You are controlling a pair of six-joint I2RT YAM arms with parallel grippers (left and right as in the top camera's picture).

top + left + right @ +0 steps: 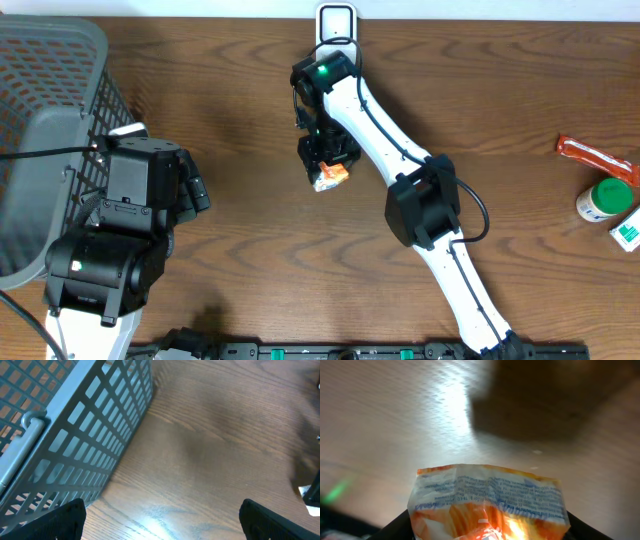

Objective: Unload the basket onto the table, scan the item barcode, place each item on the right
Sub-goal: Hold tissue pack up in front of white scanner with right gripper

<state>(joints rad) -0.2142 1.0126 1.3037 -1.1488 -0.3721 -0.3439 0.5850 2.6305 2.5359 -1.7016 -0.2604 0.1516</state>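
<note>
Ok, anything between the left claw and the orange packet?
No, overhead shows only bare tabletop between the left claw and the orange packet.

right arm (pixel 375 125): slim white links joined by black housings, with a large black elbow block
right cable (pixel 478 215): thin, black, looping out beside the elbow block and running along the white links
right wrist lamp (pixel 323 70): small green light glowing on the black wrist block
left arm (pixel 110 250): bulky matte black housings above a white link
left lamp (pixel 78 266): faint green dot on the black housing
left cable (pixel 40 153): thin, black
left jaws: matte black, with blunt plain fingertips (pixel 60 522)
</note>
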